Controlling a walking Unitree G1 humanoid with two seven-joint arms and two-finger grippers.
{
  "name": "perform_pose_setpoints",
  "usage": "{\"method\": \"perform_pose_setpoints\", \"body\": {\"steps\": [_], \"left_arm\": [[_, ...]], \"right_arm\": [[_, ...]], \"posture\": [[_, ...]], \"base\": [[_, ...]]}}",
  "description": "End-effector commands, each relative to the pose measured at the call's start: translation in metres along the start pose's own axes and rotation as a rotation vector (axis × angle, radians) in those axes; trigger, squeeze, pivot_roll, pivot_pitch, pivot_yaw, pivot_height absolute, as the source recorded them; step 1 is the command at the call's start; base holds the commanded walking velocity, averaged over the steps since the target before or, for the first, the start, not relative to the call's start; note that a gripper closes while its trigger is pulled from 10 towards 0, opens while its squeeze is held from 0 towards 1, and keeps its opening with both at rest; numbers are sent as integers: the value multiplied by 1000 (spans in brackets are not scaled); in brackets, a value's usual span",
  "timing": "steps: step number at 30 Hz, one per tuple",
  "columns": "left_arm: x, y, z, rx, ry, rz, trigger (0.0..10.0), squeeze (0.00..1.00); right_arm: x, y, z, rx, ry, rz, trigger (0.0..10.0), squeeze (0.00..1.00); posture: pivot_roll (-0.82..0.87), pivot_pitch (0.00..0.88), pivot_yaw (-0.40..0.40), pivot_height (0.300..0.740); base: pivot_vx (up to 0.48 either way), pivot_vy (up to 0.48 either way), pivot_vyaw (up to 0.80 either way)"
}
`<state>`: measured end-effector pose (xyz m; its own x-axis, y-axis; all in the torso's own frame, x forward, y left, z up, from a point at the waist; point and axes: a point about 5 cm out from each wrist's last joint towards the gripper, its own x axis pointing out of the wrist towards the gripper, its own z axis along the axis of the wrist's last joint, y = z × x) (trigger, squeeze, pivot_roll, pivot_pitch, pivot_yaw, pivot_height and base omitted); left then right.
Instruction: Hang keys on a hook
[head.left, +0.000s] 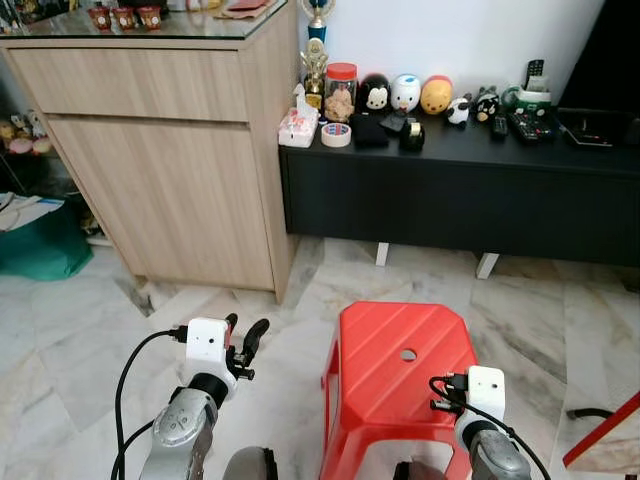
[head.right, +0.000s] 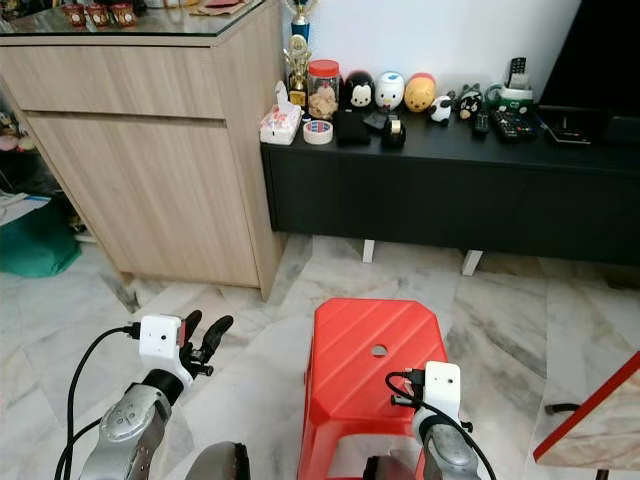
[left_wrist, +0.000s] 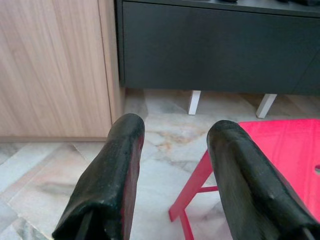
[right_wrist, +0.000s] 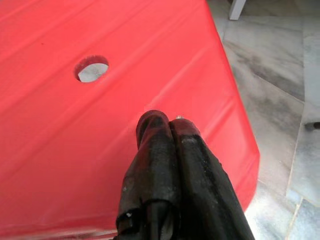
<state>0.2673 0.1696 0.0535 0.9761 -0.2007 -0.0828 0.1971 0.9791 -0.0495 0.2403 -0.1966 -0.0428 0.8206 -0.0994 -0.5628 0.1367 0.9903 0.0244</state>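
Your left gripper (left_wrist: 172, 150) hangs with fingers spread over open marble floor (head.left: 80, 340) beside the wooden cabinet (head.left: 170, 170); your right gripper (right_wrist: 167, 122), fingers clenched together, hovers over the red stool (head.left: 400, 360).

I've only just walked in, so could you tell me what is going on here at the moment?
The robot stands on a marble floor facing a wooden cabinet and a low black console crowded with small figurines. The left gripper is raised with its fingers open and holds nothing. The right gripper is shut, hovering over a red stool. Something small and metallic seems to peek out at its fingertips, but I can't tell what it is. I can't make out a hook.
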Motion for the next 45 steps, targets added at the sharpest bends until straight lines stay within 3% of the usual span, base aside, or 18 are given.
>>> {"method": "perform_pose_setpoints", "body": {"steps": [1,14,27,45], "left_arm": [[-1,-2,-3,-13,13,-14,10000,0],[-8,2,-19,-16,67,6,10000,0],[-11,1,-26,-9,87,8,10000,0],[-6,2,-21,13,62,11,10000,0]], "right_arm": [[3,3,12,8,-54,2,10000,0],[4,4,27,6,-149,-20,10000,0],[2,5,56,27,-326,-49,10000,0],[1,7,41,4,-261,-26,10000,0]], "posture": [[44,0,-25,613],[41,0,-24,613],[37,0,-28,613],[33,0,-28,613]], "base": [[0,0,0],[0,0,0],[0,0,0],[27,0,127]]}}
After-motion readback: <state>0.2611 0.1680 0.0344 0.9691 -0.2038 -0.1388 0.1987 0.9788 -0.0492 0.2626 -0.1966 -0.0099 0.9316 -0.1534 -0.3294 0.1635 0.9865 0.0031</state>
